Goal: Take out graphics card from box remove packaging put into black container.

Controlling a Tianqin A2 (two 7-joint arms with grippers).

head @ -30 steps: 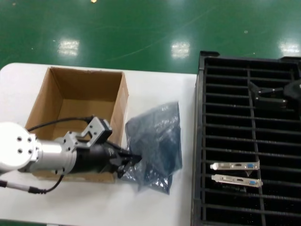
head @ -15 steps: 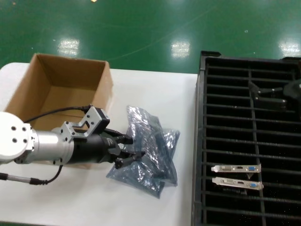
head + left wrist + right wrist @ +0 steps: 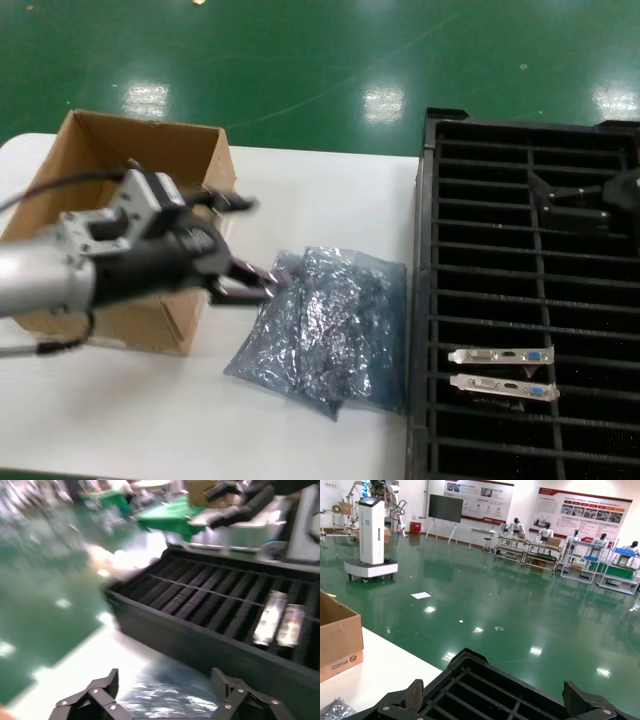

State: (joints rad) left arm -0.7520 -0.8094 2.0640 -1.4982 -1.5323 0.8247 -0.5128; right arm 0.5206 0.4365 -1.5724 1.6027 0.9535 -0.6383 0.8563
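The crinkly grey-blue anti-static plastic bag [image 3: 325, 335] lies on the white surface [image 3: 330, 200] between the brown cardboard box [image 3: 125, 235] and the black ribbed plastic crate [image 3: 530, 290]. It is probably light, slippery and limp, so pinch a loose corner. The left claw [image 3: 235, 245] is spread open at the bag's left edge; the right claw [image 3: 495, 702] hangs open over the far crate.

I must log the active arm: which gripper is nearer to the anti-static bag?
Left. The left gripper is open at the edge of the packaging; the right gripper hovers over the black container, far from it.

1. A factory-style robotics hall: glossy green floor [image 3: 470, 600] under ceiling-light glare.
2. Poster boards [image 3: 580, 507] at twelve o'clock, wheeled workstations [image 3: 545, 555] and other humanoid robots [image 3: 515, 526] beneath them.
3. A white kiosk machine [image 3: 371, 535] at ten o'clock.
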